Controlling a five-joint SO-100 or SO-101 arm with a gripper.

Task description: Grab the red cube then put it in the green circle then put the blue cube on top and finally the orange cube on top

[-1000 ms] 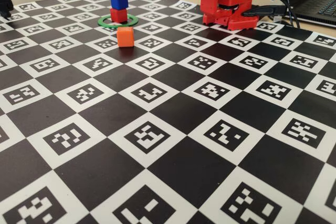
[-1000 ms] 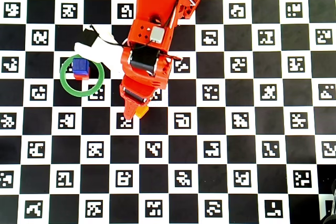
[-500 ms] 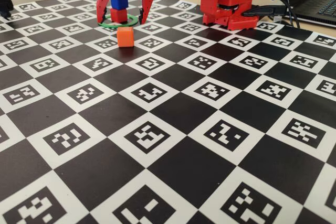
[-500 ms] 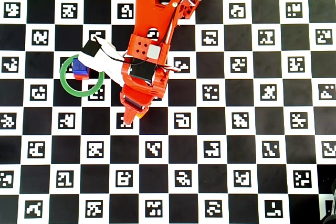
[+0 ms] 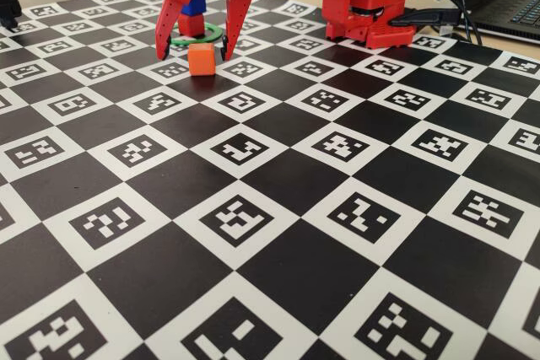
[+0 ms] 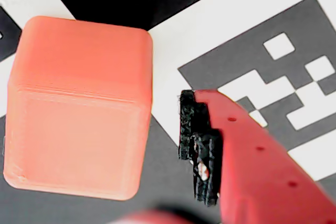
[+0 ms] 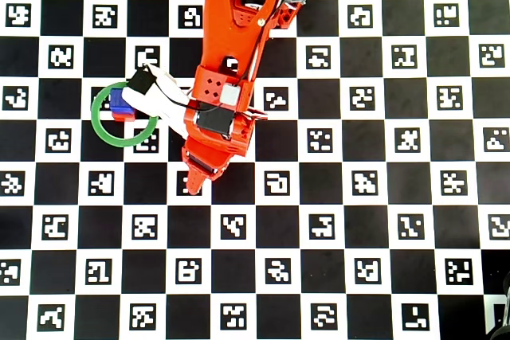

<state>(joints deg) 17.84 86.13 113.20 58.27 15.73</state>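
The gripper (image 5: 191, 55) straddles the orange cube (image 5: 202, 59), jaws spread wide on either side, set to pinch its flat matte plastic faces. At twelve o'clock behind it in the fixed view, the blue cube (image 5: 193, 4) sits on the red cube (image 5: 191, 24) inside the thin green circle (image 5: 207, 34), so orange looks like the last piece.

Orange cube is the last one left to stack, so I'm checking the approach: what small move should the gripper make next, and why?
Probably close on the orange cube: the open gripper straddles it, fingertips near the board, and one finger stands clear beside it.
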